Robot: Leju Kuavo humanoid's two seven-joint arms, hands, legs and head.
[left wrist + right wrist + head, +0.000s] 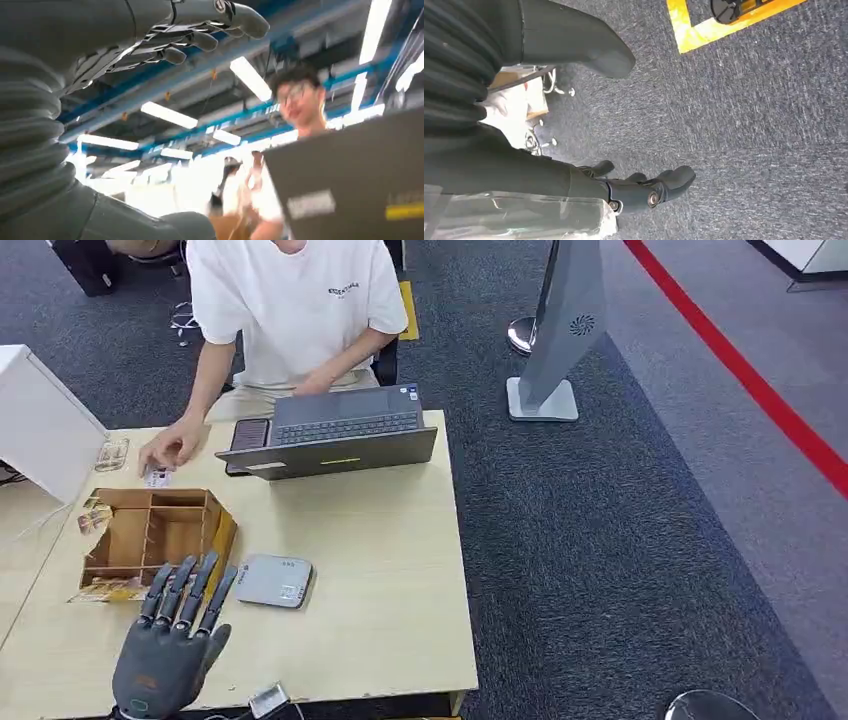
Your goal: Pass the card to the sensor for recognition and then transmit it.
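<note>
Card (157,477) on the table (380,570) just past the wooden box (160,535), under a person's fingers (172,447); not yet picked up. Sensor (274,581) flat beside the box, near the left hand (172,645), which hovers with fingers spread, holding nothing. Right hand (644,192) hangs over carpet, fingers nearly straight, empty. Probably the opening step: next, reach past the box and pinch the card.

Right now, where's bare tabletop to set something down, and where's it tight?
Free: the wide strip of table between the laptop and the near edge, right of the grey sensor. Crowded: the left side, where the wooden organizer, the left hand and the person's hand on a card sit close.
</note>
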